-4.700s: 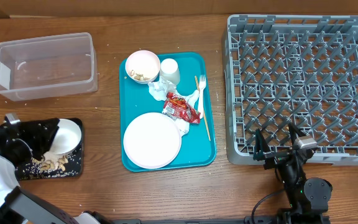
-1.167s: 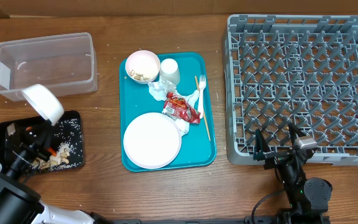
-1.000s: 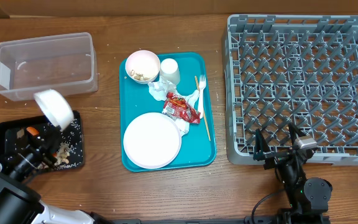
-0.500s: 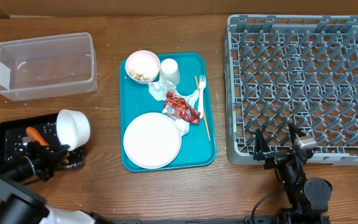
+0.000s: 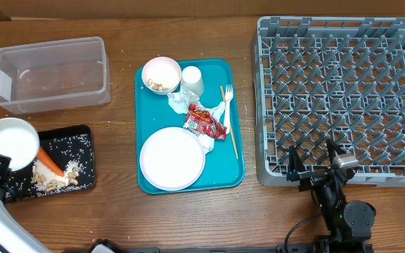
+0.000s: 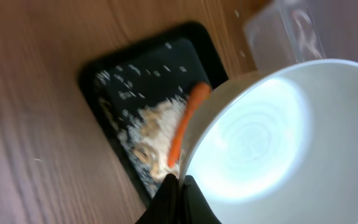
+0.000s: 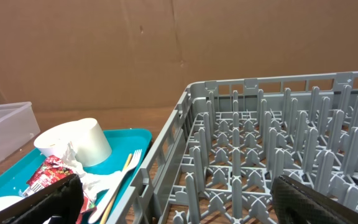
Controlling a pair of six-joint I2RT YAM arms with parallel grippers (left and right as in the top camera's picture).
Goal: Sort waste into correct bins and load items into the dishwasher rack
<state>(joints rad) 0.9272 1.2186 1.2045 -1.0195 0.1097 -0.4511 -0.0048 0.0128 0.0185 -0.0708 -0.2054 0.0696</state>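
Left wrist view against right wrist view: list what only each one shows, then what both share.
Only the left wrist view: the left tool pinching the rim of a white bowl, over the black tray holding the carrot and rice scraps. Only the right wrist view: the grey rack, and the teal tray with the cup, red wrapper and fork. Both: the clear tub and the wooden table.

At the table's (image 5: 118,211) left edge, the bowl (image 5: 7,143) hides one end of the black tray (image 5: 81,151) and carrot (image 5: 50,161).
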